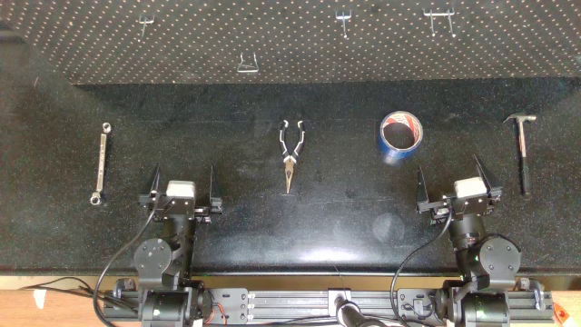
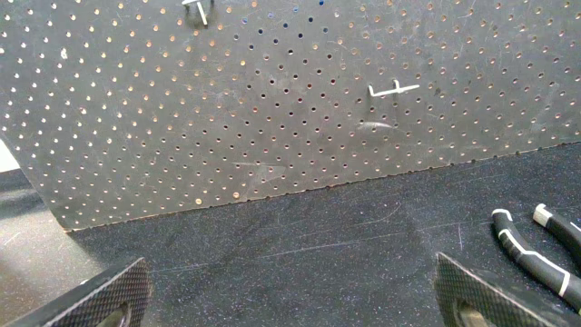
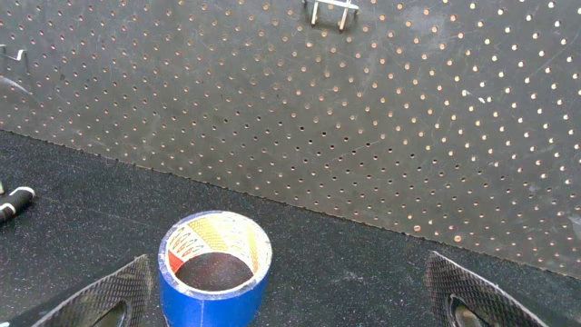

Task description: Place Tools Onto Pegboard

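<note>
Plainly, nothing hangs yet, so the step in hand looks like the opening one: picking a first tool. The pliers [image 1: 290,150] lie mid-bench [image 1: 227,118], nose towards the arms. Well left of the pliers lies the wrench [image 1: 100,164]. Right of them the tape roll [image 1: 400,135] rests flat, hole upward, and the hammer [image 1: 522,150] lies farther right again. Beyond the pliers rises the pegboard [image 1: 272,36], with a bare wire hook [image 1: 248,64] just left of their line. The left pincer [image 1: 183,173] hovers left of the pliers and nearer the arms, fingers spread wide, holding nothing. The right pincer [image 1: 451,173], on the pliers' other side, is equally spread and empty, with the tape roll directly ahead. The likely next move is for the left pincer to reach for a tool and close on it before lifting to a hook.
</note>
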{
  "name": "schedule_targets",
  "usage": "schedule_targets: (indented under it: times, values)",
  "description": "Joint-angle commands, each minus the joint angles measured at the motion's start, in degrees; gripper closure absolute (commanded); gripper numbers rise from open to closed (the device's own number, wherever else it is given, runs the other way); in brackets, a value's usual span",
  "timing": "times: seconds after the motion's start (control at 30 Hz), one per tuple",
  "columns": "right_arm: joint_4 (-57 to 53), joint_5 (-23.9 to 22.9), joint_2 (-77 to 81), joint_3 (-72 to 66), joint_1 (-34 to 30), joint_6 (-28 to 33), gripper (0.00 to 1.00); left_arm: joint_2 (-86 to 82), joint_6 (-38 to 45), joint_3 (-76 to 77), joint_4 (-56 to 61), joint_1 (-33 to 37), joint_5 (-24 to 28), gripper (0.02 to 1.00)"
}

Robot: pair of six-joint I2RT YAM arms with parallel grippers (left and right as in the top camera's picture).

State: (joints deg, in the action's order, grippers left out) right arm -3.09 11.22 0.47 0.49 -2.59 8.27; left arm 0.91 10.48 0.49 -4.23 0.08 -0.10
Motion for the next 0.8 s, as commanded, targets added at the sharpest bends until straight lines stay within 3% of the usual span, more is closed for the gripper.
schedule_targets:
  times: [0.03, 0.8]
  values:
    - [-0.33, -0.26, -0.42, -0.17, -0.17, 0.42, 0.025, 0.2, 0.74, -0.17, -0.35, 0.28, 0.81, 0.02]
    - [-0.33, -0.26, -0.42, -0.17, -0.17, 0.42, 0.025, 0.24, -1.18, -0.17, 0.2, -0.11, 2.19, 0.023]
